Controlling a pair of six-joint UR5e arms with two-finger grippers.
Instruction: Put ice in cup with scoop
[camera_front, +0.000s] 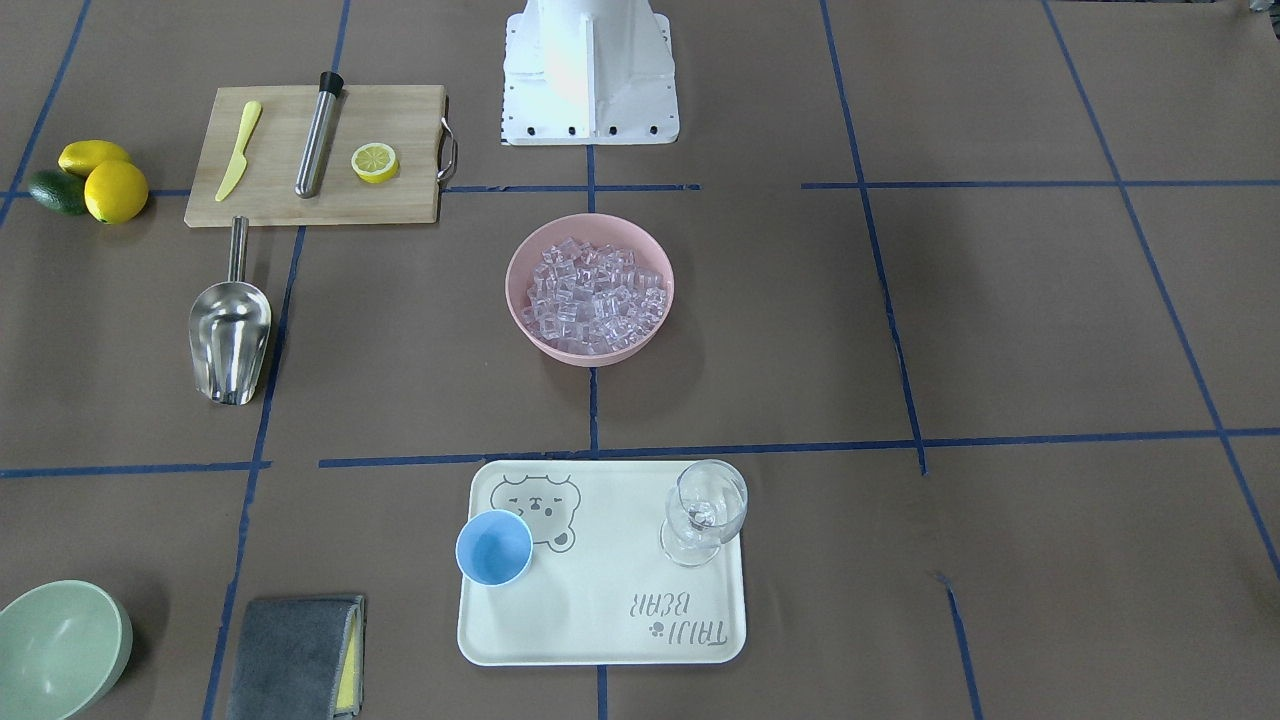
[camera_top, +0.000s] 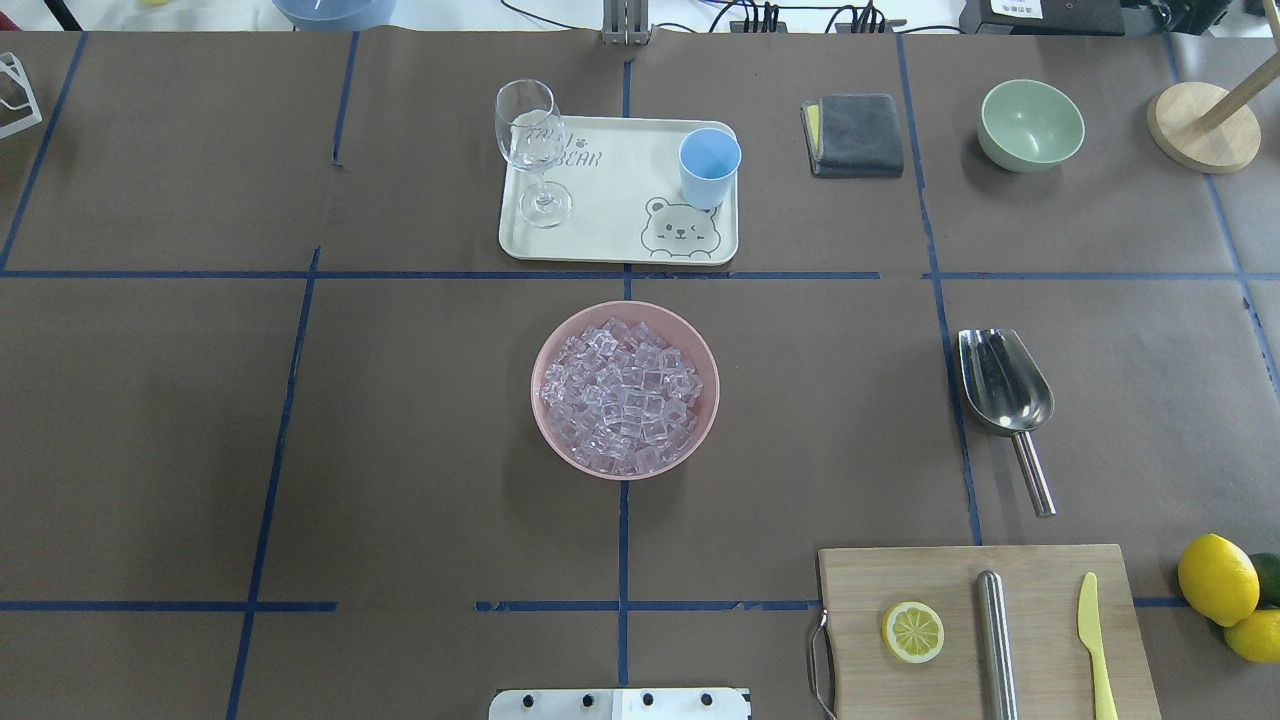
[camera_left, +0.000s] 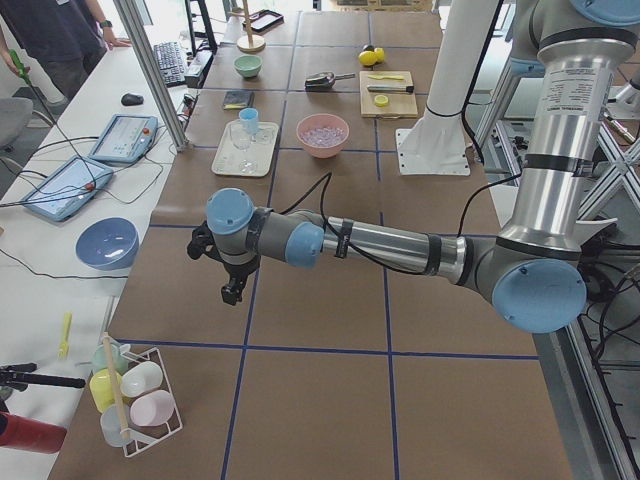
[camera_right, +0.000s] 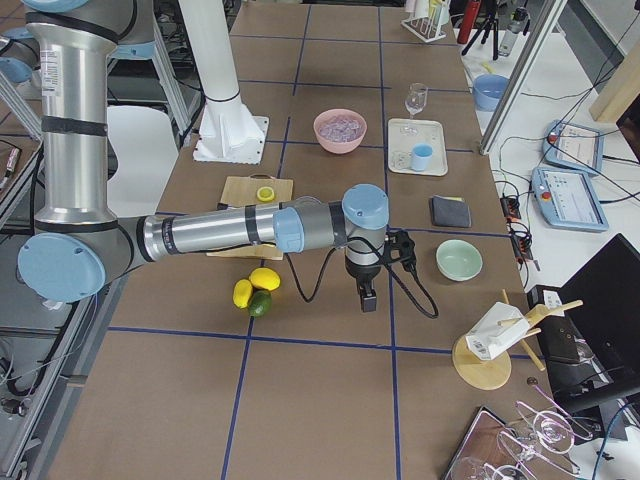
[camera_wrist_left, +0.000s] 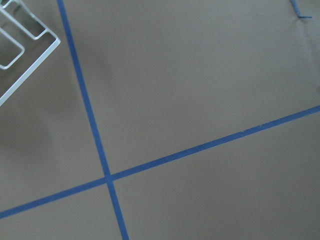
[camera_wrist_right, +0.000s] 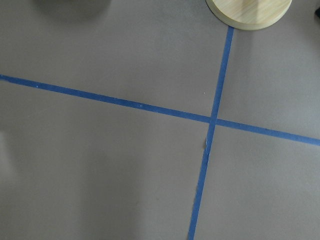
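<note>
On brown paper (camera_top: 400, 420), steel scoop (camera_top: 1003, 390), glassy ice (camera_top: 624, 395), left tool (camera_left: 232, 293), right tool (camera_right: 368, 300), openness unclear.

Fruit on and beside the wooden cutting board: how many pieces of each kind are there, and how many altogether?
whole lemons: 2
cut lemon piece: 1
dark green fruit: 1
Total: 4

Overhead: pink bowl (camera_top: 552, 436) at ctr of counter (camera_top: 400, 400). Cream tray (camera_top: 610, 215) w/ bear print at 12, wine glass (camera_top: 530, 140) upright on its L end. Grey cloth (camera_top: 858, 135) and green bowl (camera_top: 1030, 150) at 1–2. Wood cutting board (camera_top: 900, 580) at 4–5 w/ lemon half (camera_top: 912, 631), steel cylinder (camera_top: 996, 640), yellow knife (camera_top: 1095, 640) side by side. Whole lemons (camera_top: 1217, 578) just beside it, at 4.
</note>
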